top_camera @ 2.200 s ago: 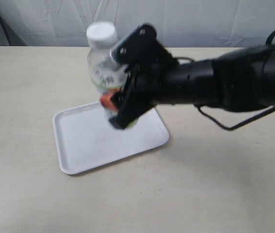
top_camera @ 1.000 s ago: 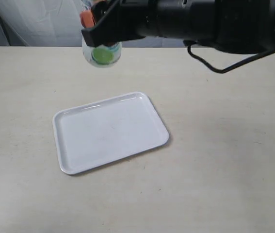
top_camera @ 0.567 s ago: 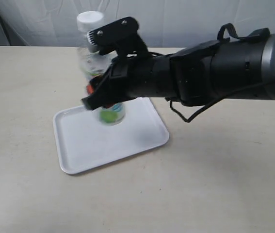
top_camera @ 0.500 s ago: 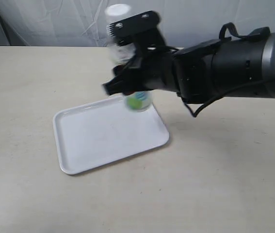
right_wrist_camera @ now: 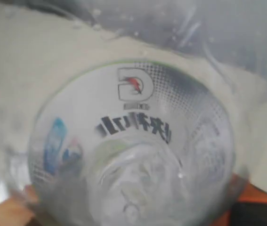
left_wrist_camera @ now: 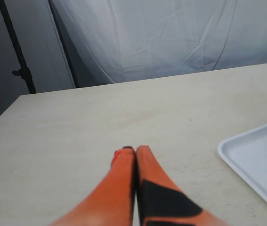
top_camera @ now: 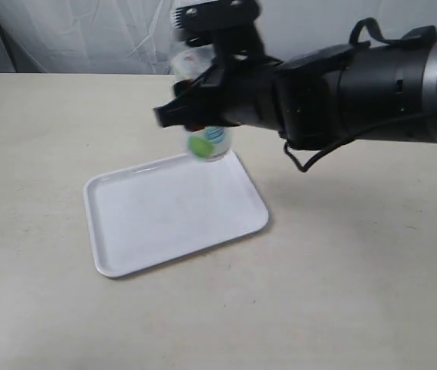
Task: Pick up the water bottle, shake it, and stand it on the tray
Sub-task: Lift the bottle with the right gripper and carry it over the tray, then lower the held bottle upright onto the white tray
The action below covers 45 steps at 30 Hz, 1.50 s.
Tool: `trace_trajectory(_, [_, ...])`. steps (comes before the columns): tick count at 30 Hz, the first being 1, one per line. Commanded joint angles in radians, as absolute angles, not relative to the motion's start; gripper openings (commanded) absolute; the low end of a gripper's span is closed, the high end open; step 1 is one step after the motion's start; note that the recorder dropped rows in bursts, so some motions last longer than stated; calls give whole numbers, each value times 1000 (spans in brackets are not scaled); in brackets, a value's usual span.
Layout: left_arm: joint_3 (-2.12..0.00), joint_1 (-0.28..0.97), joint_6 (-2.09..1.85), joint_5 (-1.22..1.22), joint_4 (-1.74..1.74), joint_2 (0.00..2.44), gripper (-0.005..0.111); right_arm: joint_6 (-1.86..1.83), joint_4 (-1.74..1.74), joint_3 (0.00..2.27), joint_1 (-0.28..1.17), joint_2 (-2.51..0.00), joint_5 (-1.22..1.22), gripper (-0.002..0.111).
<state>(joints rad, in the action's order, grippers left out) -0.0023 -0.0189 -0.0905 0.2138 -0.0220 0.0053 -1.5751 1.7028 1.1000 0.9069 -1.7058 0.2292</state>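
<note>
My right gripper (top_camera: 193, 119) clamps the water bottle (top_camera: 206, 144), roughly upright I think; the tray (top_camera: 156, 223) lies below my fingers (right_wrist_camera: 258, 194). Left gripper (left_wrist_camera: 134, 150) is pinched together, empty.

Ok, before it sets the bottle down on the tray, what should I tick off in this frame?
1. Right gripper shut on the water bottle: ok.
2. Bottle cap end up: ok, though motion-blurred.
3. Bottle base over the tray: it shows near the far rim and its height is unclear; cannot tell.
4. Tray surface bare for landing: ok.
5. Left gripper shut, apart from the tray: ok.
</note>
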Motion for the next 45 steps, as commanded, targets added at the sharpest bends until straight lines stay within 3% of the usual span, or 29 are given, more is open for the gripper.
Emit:
trace_trajectory(1, [0,-19,-89,206,-20,0,0,-1654,1702,1114,919,-1696,-147,-1])
trace_trajectory(3, [0,-19,-89,206,-20,0,0,-1676,1616,1123,919,-1703,-249,-1])
trace_trajectory(4, [0,-19,-89,206,-20,0,0,-1676,1599,1123,919,-1703,-188,-1])
trace_trajectory(8, [0,-19,-89,206,-20,0,0,-1663,1673,1123,919,-1703,356,-1])
trace_trajectory(10, [0,-19,-89,204,-20,0,0,-1657,1695,1124,918,-1703,490,-1])
trace_trajectory(19, [0,-19,-89,204,-20,0,0,-1656,1521,1124,918,-1736,-138,-1])
trace_trajectory(27, [0,-19,-89,204,-20,0,0,-1647,1725,1120,918,-1749,380,-1])
trace_trajectory(35, [0,-19,-89,204,-20,0,0,-1650,1626,1125,918,-1756,-42,-1])
trace_trajectory(45, [0,-19,-89,204,-20,0,0,-1651,1598,1125,918,-1804,0,-1])
